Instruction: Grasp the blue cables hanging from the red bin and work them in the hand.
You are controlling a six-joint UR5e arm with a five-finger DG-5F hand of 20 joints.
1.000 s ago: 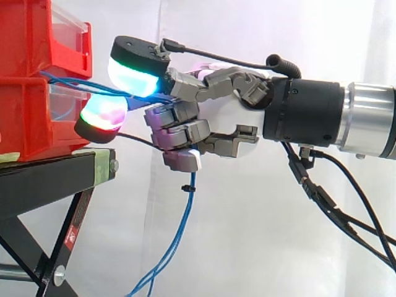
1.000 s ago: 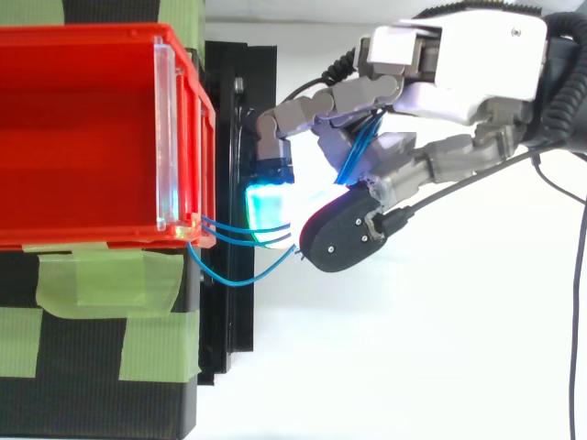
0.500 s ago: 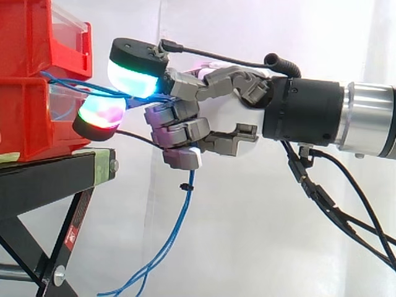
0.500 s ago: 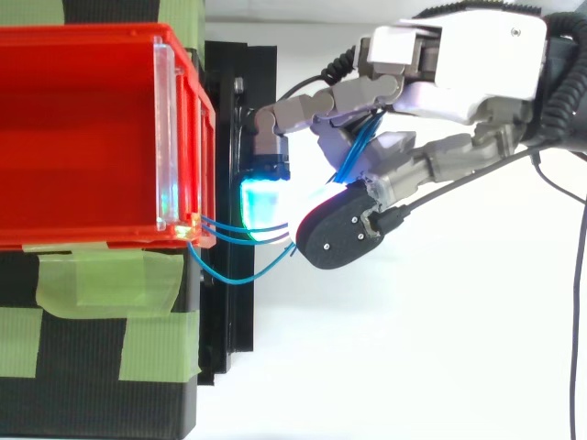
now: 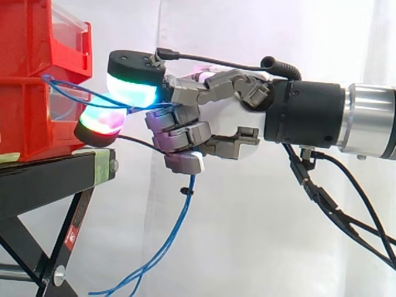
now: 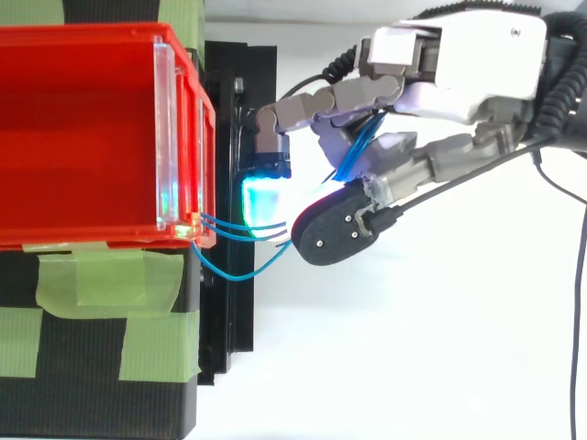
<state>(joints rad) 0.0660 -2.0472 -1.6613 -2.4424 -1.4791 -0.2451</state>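
Hand clenched on the blue cables, just off the stand's edge nearest the arm. Strands leave the front of the red bin, pass pinched between two glowing pads, run through curled fingers, then hang slack below the stand's top.

**Bright, even light; faint shadows**

Both views are brightly and softly lit; the white curtain looks near washed out; shadows under the hand are faint; its fingertips glow green, cyan and magenta, tinting the clear front panel of the red bin; the metal wrist ring carries pale glare.
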